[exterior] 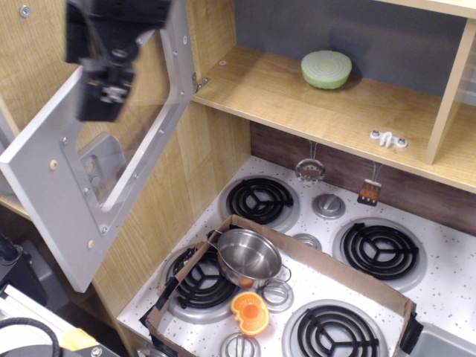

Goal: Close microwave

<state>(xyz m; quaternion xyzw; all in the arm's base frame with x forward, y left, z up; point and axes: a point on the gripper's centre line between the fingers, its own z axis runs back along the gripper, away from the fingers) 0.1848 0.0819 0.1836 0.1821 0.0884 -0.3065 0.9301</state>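
The microwave (312,111) is a light wood cavity with its grey plastic door (56,201) swung wide open to the left. The door's clear window (123,126) shows the curved handle (100,160) behind it. My black gripper (104,100) is at the top left, in front of the door's upper part, over the window's top corner. It is blurred, so I cannot tell how its jaws stand or whether it touches the door. Nothing shows in its grip.
A green half cabbage (326,68) lies inside the microwave cavity. Below is a toy stove (446,275) with several burners. A cardboard tray (335,271) on it holds a steel pot (248,256) and an orange piece (250,312). Small utensils (310,169) hang under the shelf.
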